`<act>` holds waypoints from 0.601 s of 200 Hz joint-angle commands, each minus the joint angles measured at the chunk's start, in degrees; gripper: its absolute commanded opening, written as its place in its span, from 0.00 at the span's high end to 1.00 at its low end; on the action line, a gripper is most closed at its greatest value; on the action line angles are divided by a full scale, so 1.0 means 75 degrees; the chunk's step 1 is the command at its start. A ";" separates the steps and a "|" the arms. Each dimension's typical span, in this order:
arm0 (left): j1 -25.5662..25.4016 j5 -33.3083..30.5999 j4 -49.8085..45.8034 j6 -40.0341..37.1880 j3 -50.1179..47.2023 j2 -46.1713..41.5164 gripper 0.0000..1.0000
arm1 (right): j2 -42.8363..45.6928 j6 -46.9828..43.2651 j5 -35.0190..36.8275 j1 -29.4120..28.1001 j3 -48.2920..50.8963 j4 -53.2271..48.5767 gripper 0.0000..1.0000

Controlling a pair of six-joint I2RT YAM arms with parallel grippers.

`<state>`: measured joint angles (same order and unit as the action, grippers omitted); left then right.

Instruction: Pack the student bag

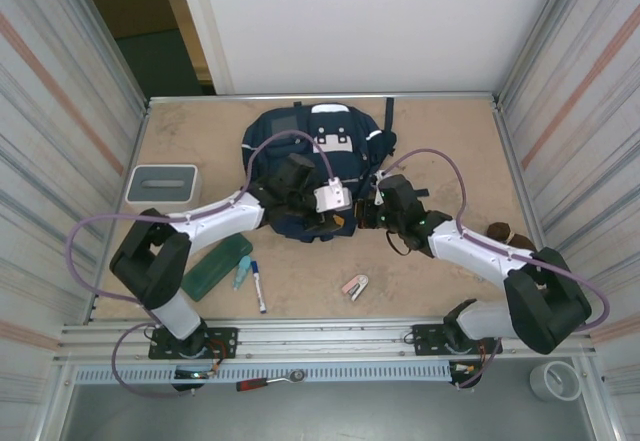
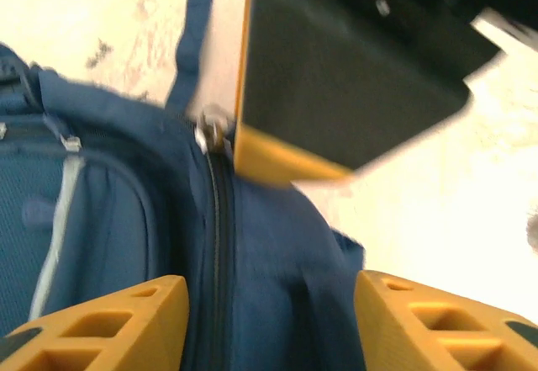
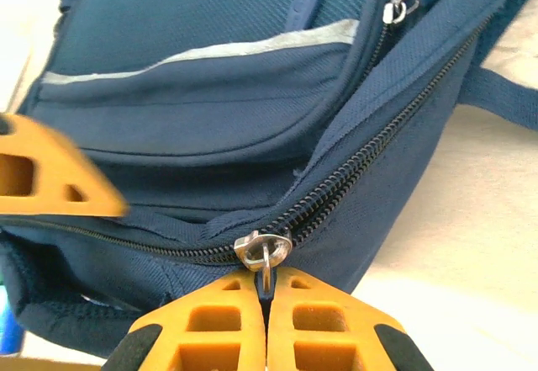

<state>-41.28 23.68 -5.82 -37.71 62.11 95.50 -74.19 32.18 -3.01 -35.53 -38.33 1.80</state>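
The bag [image 1: 310,161] lies flat mid-table with its near edge toward my bases, and both my grippers meet at that edge. My right gripper [image 3: 266,283] is pinched shut on the zip pull [image 3: 264,249]. In the right wrist view the zip [image 3: 370,156] runs from there up and to the right, so I judge the coming pull must follow that line along the bag's side. My left gripper [image 2: 269,316] is wide and straddles the fabric, with the zip running lengthwise between its fingers. I cannot tell whether it touches the cloth, but it looks placed to pin it. The right wrist view shows the grip on the pull; the top view shows a green case [image 1: 216,266] and a pen [image 1: 258,286] near my left arm
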 commanded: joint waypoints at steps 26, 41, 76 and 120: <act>0.0086 0.0056 -0.0491 -0.0139 0.0475 0.0365 0.82 | 0.0603 -0.0119 0.0143 -0.0101 0.0024 0.0193 1.00; 0.0361 0.0600 -0.0523 -0.0114 0.0292 0.0021 0.96 | 0.0584 -0.0247 0.0152 0.0275 0.0060 -0.0245 1.00; 0.1174 0.2122 0.0438 0.0258 -0.0836 -0.1206 1.00 | -0.0069 -0.0305 -0.0490 0.1707 -0.0158 -0.0949 1.00; 0.1683 0.1827 0.0566 0.0347 -0.1383 -0.1572 0.92 | -0.0770 -0.0447 -0.0778 0.1684 -0.0678 -0.0828 1.00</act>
<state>-30.74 38.41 -2.72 -36.07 51.86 85.76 -78.46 29.91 -11.35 -23.90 -41.06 -1.74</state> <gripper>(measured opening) 0.072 0.045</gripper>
